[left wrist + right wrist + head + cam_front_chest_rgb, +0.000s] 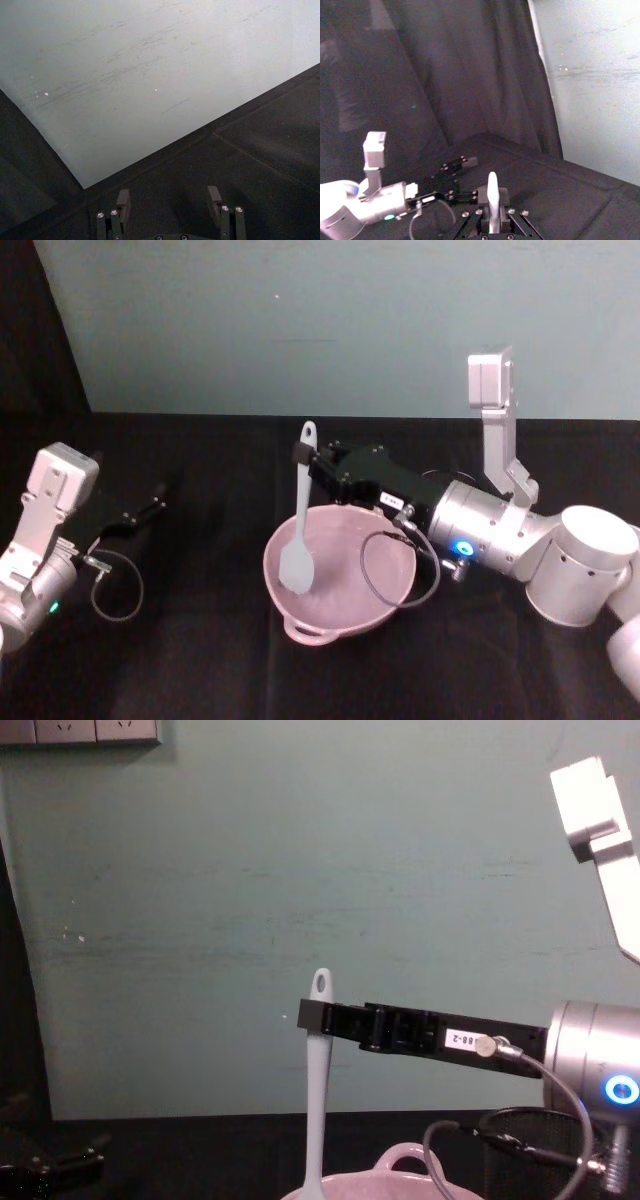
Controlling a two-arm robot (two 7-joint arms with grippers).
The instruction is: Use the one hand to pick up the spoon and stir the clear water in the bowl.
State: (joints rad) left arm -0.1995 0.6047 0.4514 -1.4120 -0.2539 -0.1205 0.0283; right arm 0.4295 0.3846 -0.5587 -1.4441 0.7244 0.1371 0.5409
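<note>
Right tool [300,453] (label [462,1040] ends "88-2") holds spoon [299,535] in bowl [275,585].

We count one spoon [299,530], one bowl [345,580], one wire-mesh cup [530,1145] beside the bowl, and two hands: a left hand [155,506] and a right hand [301,453].

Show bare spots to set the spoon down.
Bare black cloth between the left gripper and the pale pink round bowl, and in front of the bowl. Crowded right of it: right gripper holding the white plastic spoon, grey cable.

cable loop [364,562] over bowl [272,570], R side
</note>
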